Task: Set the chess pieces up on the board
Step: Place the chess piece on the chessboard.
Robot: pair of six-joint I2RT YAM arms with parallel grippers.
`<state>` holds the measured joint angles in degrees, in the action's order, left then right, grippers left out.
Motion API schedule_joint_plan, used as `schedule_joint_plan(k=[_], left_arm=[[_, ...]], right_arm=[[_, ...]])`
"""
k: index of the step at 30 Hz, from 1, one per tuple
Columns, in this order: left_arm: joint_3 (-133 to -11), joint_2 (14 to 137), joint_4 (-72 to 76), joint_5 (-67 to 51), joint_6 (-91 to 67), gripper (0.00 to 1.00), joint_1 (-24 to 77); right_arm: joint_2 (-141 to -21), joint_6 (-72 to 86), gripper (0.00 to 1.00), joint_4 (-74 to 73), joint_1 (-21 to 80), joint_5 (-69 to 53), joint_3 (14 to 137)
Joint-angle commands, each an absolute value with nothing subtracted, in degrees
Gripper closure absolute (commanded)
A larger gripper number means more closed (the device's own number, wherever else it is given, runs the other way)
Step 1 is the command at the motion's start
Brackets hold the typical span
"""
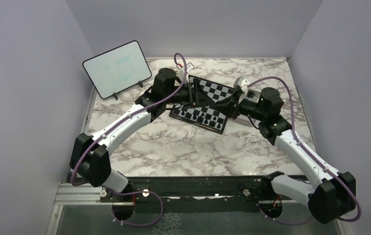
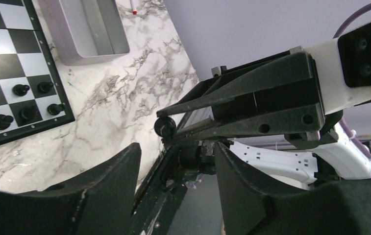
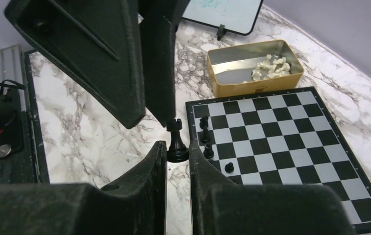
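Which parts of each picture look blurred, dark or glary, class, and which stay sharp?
Top external view: even light, writing on the whiteboard washed out. Left wrist view: left gripper's fingers dark and soft, board sharp. Right wrist view: right gripper's fingers blurred, the held black piece crisp, glare inside the tin.

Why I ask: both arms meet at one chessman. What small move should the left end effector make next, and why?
Probably ease the left end effector forward until its open fingers bracket the black piece. The right end effector is shut on that piece's base, and the left wrist view shows it just beyond the left fingertips, lined up with their gap.
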<state>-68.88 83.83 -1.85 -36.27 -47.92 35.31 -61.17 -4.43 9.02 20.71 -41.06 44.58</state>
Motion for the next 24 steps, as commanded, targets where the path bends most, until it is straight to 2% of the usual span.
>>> schedule_joint_plan(k=[1,9,15,18,24], left_arm=[[-72.0,85.5,0.7,-40.7,-49.1,0.46,35.2],[-73.0,87.7,-2.2,-40.0,-47.0,0.65,35.2],[-73.8,88.3,-4.0,-39.5,-44.9,0.73,35.2],[-74.3,88.5,-5.0,-39.8,-43.9,0.82,35.2],[-74.9,88.6,-8.2,-38.6,-41.1,0.87,35.2]], right_arm=[[-61.7,-3.1,0.88,12.4,21.6,-44.2,44.3],[-61.5,-4.0,0.87,10.7,22.1,-44.1,45.0],[-61.2,-6.3,0.85,7.6,22.2,-44.0,45.7],[-61.3,-6.6,0.83,6.1,22.2,-44.3,46.1],[-62.4,-3.4,0.78,5.4,22.2,-43.1,46.5]])
